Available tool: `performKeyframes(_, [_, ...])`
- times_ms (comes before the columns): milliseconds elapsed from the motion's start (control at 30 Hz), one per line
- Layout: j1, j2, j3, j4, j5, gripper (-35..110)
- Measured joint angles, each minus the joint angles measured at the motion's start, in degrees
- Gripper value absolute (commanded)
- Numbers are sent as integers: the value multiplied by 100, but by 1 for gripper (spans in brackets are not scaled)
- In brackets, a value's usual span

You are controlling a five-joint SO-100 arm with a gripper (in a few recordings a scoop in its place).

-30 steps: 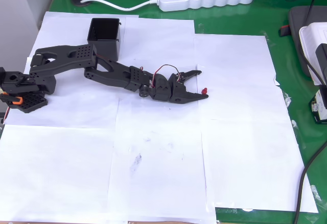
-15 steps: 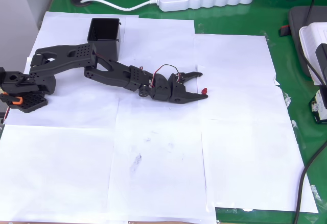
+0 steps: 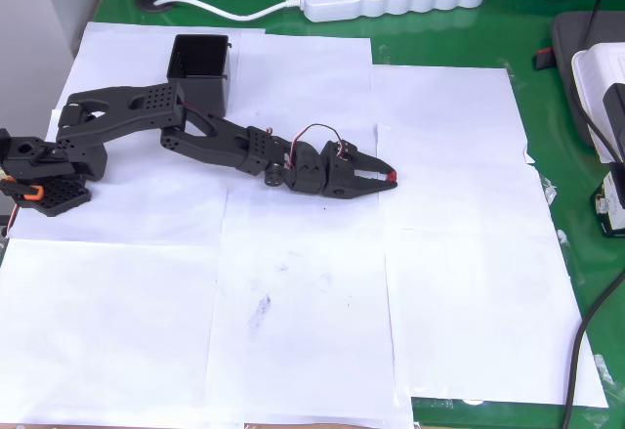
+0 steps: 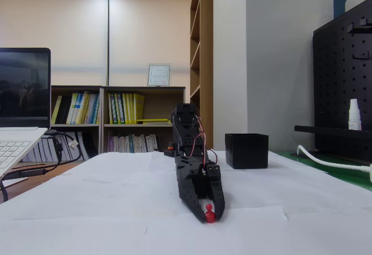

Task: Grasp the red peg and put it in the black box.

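The black box stands open-topped near the far left of the paper-covered desk, beside the arm's base; nothing can be made out inside it. Well apart, mid-desk, the gripper lies low with its jaws closed on the red peg, which rests at their tips. Bare white paper lies around the gripper on the near and right sides.
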Motion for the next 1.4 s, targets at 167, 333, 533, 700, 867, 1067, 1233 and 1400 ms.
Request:
performKeyframes(167, [-44,-18,176,158,97,0])
performKeyframes(333, [-141,-132,703,967,141,0])
performKeyframes(533, [-439,-571,1890,2558,457,0])
performKeyframes(700, [-914,-1433,3146,3920,853,0])
performKeyframes(867, [-1310,-2566,3779,5563,1380,0])
performKeyframes(1067, [-1767,-3814,4711,8613,1942,0])
performKeyframes(1233, [-2188,-4808,4825,10758,2338,0])
performKeyframes(1400, [-2689,-5845,4043,11804,2892,0])
